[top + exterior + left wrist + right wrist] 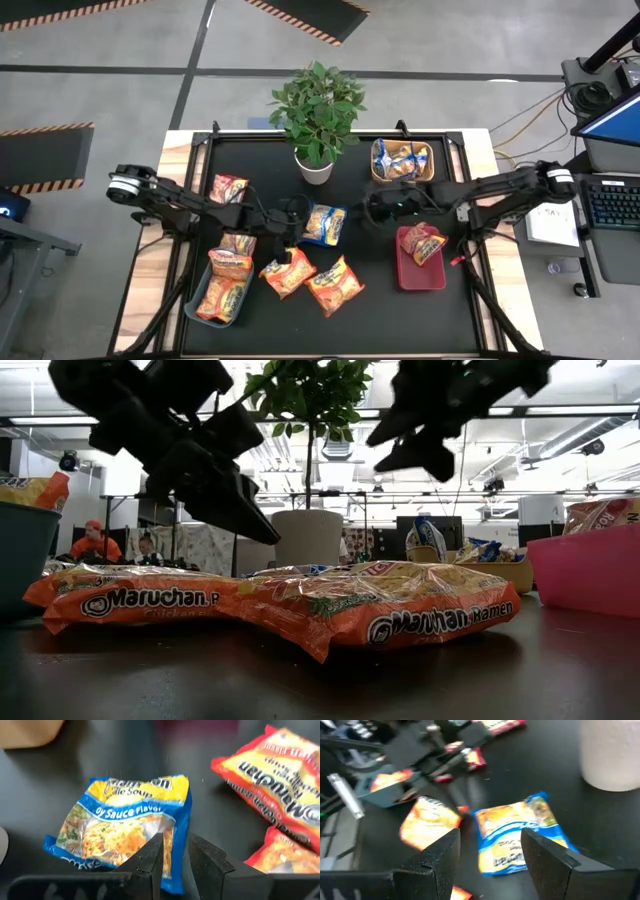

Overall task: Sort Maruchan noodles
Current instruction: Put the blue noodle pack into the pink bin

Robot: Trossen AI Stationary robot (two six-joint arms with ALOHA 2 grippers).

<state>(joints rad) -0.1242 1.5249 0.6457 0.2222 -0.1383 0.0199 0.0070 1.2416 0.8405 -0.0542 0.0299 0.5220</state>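
A blue-and-yellow noodle packet [325, 225] lies flat mid-table between both grippers. My left gripper [297, 216] hovers just left of it, raised off the table in the low view [245, 510]. In its wrist view [177, 852] the narrowly open fingers stand over the packet's edge [180, 820]. My right gripper [372, 211] hangs wide open above the packet's right side [490, 847], also raised [410, 450]. Two orange packets [288, 272] [335, 285] lie flat near the front. A red-pink packet [228, 188] lies at the left.
A grey-blue bin [195, 305] at front left holds orange packets. The red bin [420, 278] at right holds a red-pink packet, and the tan bin [402, 175] at the back holds blue ones. A potted plant [318, 110] stands at the far middle.
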